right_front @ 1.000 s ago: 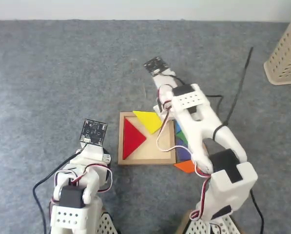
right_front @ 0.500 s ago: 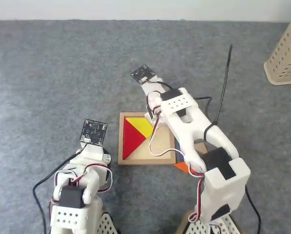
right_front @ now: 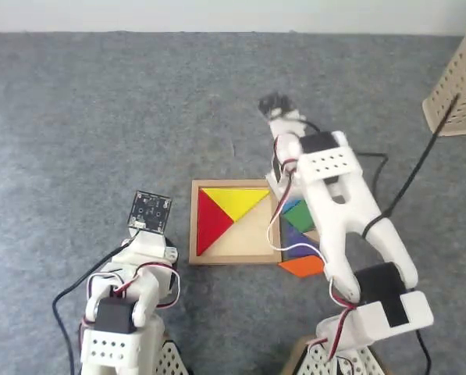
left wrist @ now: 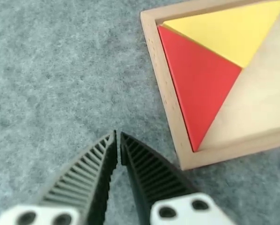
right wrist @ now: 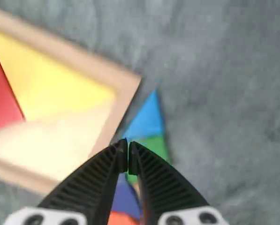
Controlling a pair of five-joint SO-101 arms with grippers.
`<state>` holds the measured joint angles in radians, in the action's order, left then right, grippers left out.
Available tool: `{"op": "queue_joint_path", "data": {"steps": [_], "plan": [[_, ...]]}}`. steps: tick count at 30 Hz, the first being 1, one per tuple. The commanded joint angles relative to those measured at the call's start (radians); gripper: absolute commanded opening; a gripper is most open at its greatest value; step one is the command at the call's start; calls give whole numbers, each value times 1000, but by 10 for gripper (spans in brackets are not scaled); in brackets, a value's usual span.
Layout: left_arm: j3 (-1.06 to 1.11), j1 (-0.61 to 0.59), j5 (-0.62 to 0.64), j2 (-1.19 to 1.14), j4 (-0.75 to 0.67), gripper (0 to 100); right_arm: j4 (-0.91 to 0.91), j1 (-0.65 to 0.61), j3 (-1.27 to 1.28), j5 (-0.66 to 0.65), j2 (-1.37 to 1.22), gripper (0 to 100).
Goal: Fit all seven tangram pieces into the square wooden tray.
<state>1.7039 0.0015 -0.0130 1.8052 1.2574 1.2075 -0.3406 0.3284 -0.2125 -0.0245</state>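
The square wooden tray [right_front: 193, 226] lies mid-table. A red triangle [right_front: 211, 221] fills its left part and a yellow triangle [right_front: 234, 201] lies flat along its far side, the two meeting edge to edge. My right gripper [right wrist: 127, 150] is shut and empty, hovering just past the tray's right rim [right wrist: 125, 89] above a blue piece [right wrist: 147, 119] and a green piece [right wrist: 155, 146]. More pieces lie right of the tray: green [right_front: 299, 212], purple [right_front: 293, 244] and orange [right_front: 301, 266]. My left gripper [left wrist: 117, 138] is shut over bare carpet, off the tray's near left corner [left wrist: 165, 93].
A beige slotted basket [right_front: 459, 86] stands at the far right edge. The right arm's white body [right_front: 334, 195] hangs over the loose pieces, and its black cable [right_front: 408, 180] arcs to the right. Grey carpet stretches open to the left and behind the tray.
The yellow triangle went from sticking out over the tray's far rim to lying flat inside. The right arm swung left, then back right, away from it. The left arm kept still.
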Motion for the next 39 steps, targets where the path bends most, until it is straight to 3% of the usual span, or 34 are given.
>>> {"op": "queue_joint_path", "data": {"steps": [1, 8, 14, 21, 31, 35, 39], "plan": [[-19, -6, 6, 21, 6, 12, 22, 10, 69, -18, 56, 9], [-19, -6, 6, 21, 6, 12, 42, 65, 247, -173, 271, 9], [-19, -6, 6, 21, 6, 12, 237, 30, 419, -537, 604, 75], [-19, -6, 6, 21, 6, 12, 199, 28, 667, -755, 711, 139], [-19, -6, 6, 21, 6, 12, -24, -21, 721, -778, 487, 141], [-19, -6, 6, 21, 6, 12, -137, -88, 717, -704, 340, 141], [-19, -6, 6, 21, 6, 12, -151, -54, 620, -611, 239, 130]]}}
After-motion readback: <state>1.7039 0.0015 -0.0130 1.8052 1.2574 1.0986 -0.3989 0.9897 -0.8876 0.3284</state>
